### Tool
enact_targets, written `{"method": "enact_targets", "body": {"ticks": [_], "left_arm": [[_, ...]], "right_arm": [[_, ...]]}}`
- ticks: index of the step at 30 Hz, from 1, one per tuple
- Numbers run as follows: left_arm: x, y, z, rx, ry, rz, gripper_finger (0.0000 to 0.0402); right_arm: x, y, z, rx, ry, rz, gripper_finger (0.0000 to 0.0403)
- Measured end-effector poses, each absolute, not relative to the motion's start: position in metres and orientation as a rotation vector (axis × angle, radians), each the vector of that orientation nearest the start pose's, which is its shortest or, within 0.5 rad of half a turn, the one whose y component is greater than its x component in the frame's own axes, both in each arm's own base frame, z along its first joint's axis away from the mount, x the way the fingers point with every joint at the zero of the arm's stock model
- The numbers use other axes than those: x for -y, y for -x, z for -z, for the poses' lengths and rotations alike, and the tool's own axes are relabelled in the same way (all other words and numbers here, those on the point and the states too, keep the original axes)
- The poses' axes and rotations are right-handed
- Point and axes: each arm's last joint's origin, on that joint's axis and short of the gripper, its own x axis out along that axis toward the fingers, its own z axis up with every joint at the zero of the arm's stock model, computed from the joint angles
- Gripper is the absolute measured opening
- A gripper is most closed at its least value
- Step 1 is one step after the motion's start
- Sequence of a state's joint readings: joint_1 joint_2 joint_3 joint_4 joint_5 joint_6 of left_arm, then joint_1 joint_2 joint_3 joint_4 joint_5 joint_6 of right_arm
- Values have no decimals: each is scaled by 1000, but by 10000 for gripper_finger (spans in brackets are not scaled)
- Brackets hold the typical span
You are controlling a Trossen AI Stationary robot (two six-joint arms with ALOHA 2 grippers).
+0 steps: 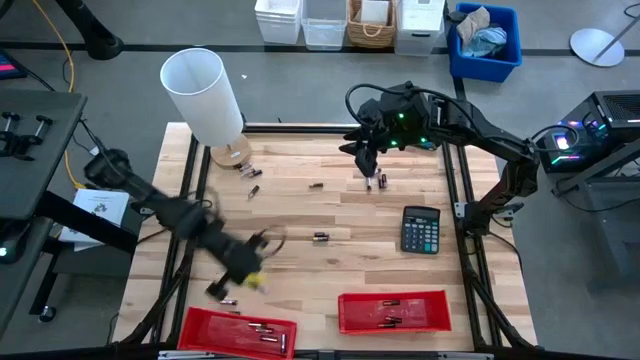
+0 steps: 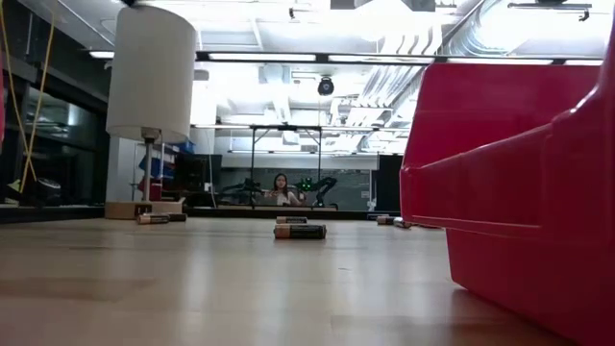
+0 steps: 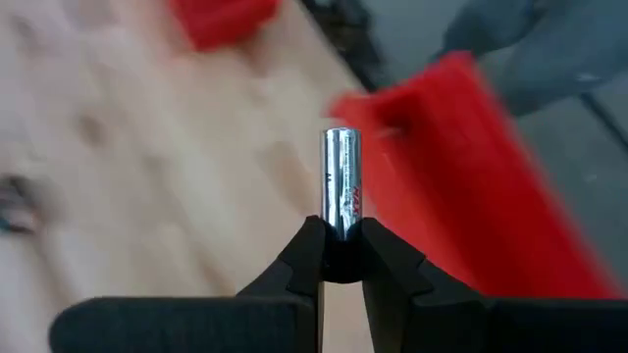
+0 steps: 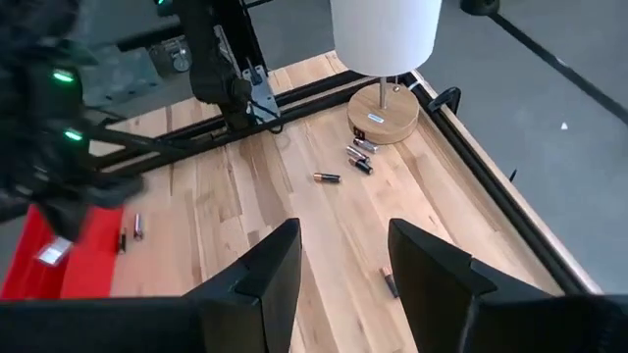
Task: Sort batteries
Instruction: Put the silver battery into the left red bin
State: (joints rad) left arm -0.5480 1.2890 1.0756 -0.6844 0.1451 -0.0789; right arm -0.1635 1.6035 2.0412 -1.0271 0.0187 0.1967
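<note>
The left claw [image 3: 339,257] is pinched narrow on 1 silvery battery [image 3: 340,191], gripping its lower end so most of the cell stands clear above the fingertips; it hangs just beside the left red bin [image 1: 238,331], on the side nearer the calculator [image 1: 421,229]. That cell looks rigid, smooth and light, so it will likely slip or pivot if held by the tip alone; a grip across the middle of the barrel seems safer. The right claw [image 4: 343,260] stands open and empty above at least 3 batteries [image 1: 375,181] beyond the calculator, toward the lamp [image 1: 205,98]. More cells lie by the lamp's base, and 2 lie between the calculator and the left claw.
</note>
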Motion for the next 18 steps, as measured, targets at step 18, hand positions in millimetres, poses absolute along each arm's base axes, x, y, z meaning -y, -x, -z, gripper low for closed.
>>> {"method": "enact_targets", "body": {"ticks": [18], "left_arm": [[253, -227, -239, -1370, 171, 415, 141]], "right_arm": [[49, -301, -471, -596, -27, 144, 149]]}}
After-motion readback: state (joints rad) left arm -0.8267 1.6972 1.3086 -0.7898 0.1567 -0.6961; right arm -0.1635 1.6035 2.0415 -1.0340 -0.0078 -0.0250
